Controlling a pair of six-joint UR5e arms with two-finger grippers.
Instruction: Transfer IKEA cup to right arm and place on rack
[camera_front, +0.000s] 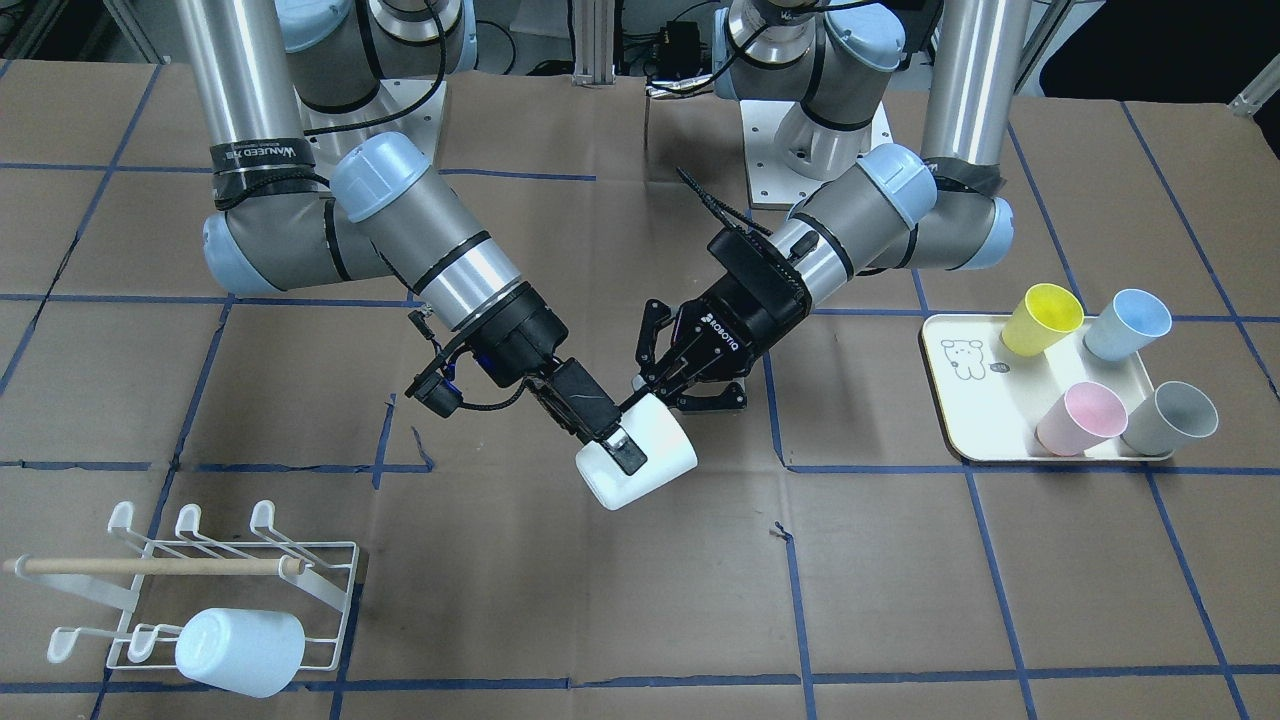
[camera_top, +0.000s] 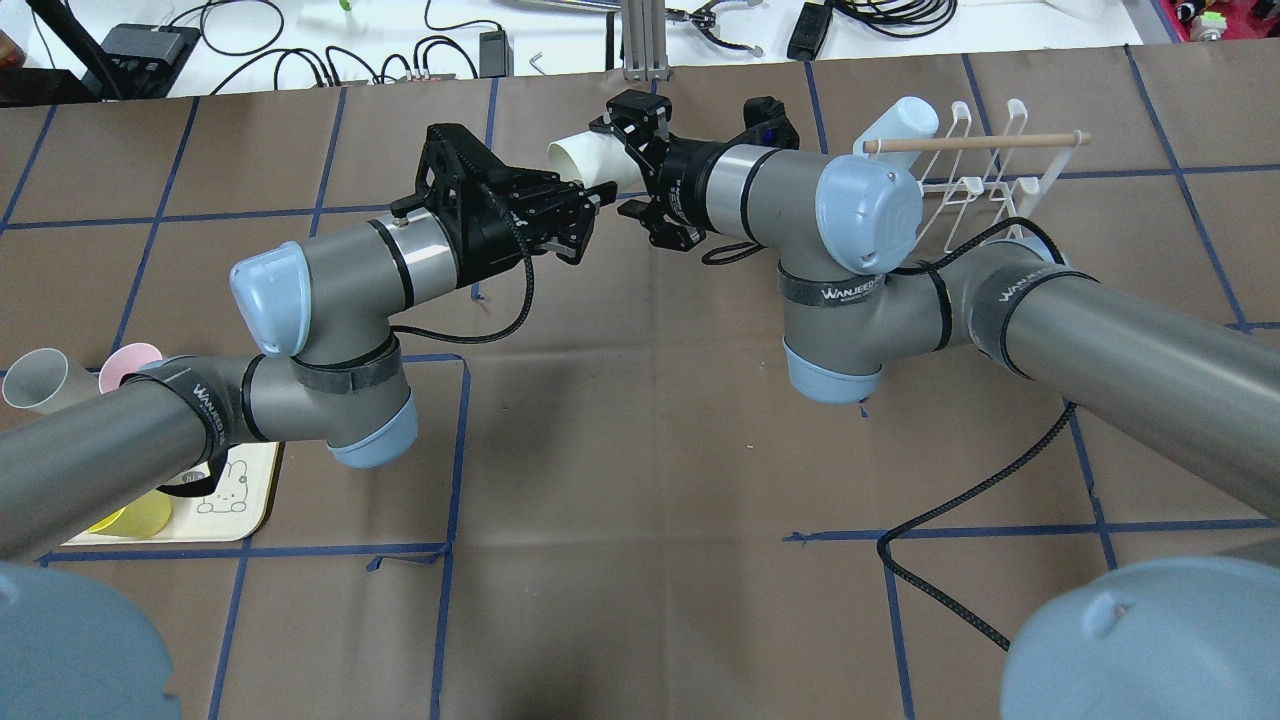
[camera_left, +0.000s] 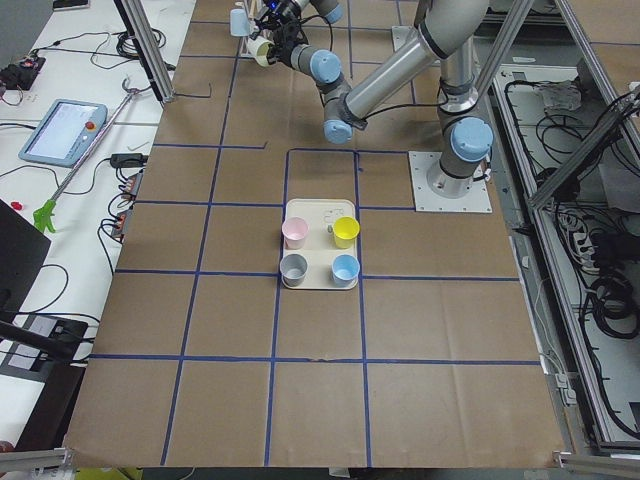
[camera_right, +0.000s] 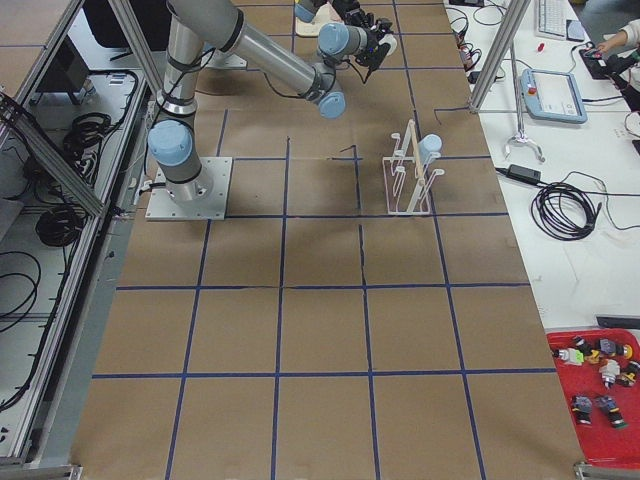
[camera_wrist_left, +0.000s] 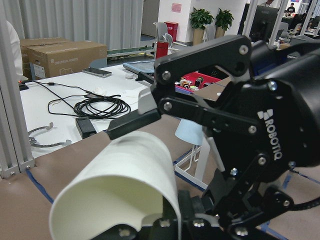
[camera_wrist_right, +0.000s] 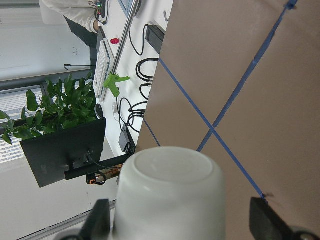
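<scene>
The white cup is held on its side in the air above the table, well apart from the rack, on the side of the rack that faces the tray. The left gripper is clamped on the cup's rim, one finger inside the mouth and one outside. The right gripper has its jaws spread wide and straddles the cup near its closed base. In the right wrist view one finger sits just beside the cup wall and the other stands clear of it, so this gripper is not gripping the cup. The two grippers meet almost tip to tip, both far from the rack.

A pale blue cup sits upside down and tilted on a lower peg of the rack, below the wooden dowel. The tray lies at the far end of the table from the rack and carries a yellow cup, a blue cup, a pink cup and a grey cup.
</scene>
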